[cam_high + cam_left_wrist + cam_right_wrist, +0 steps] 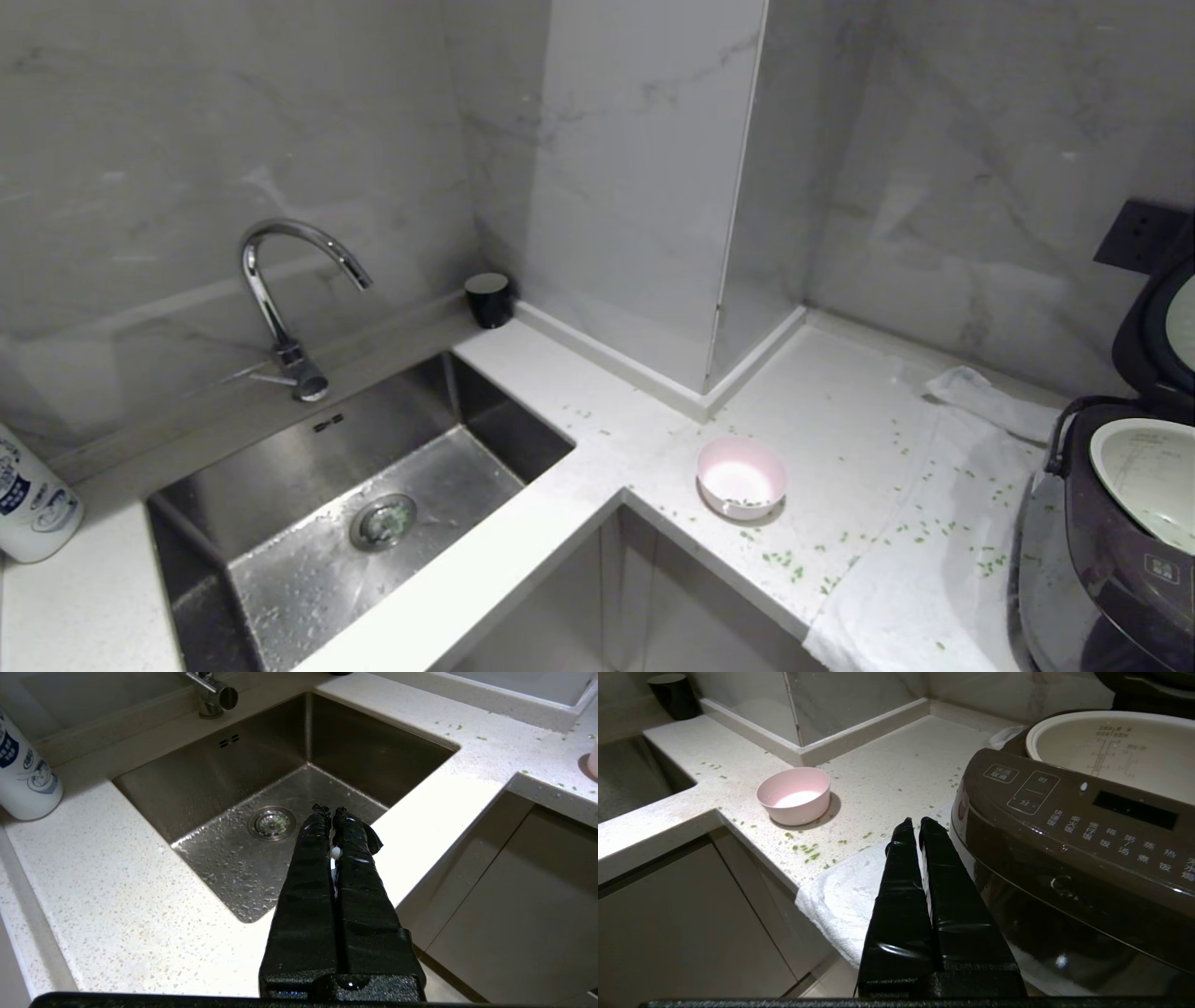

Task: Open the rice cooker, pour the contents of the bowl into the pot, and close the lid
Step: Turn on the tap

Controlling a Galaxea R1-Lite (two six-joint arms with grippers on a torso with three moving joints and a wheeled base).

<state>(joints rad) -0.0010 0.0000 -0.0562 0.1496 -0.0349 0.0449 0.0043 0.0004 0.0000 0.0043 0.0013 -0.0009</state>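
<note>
The dark brown rice cooker [1102,560] [1064,849] stands at the counter's right end with its lid [1158,327] raised. Its cream pot [1144,476] [1111,751] shows a bare inner wall with level marks; the bottom is hidden. The pink bowl [740,478] [794,794] sits upright on the counter and its inside looks white. Green grain bits [784,560] [808,849] lie scattered over the counter and towel. My right gripper [914,821] hangs shut and empty before the cooker's front. Over the sink edge my left gripper [329,809] is shut, holding something small. Neither arm shows in the head view.
A steel sink [504,420] with a curved faucet [280,299] fills the left. A black cup [488,299] stands in the corner and a white bottle [33,509] at far left. A white towel [934,579] lies under the cooker. A tiled column juts out behind the bowl.
</note>
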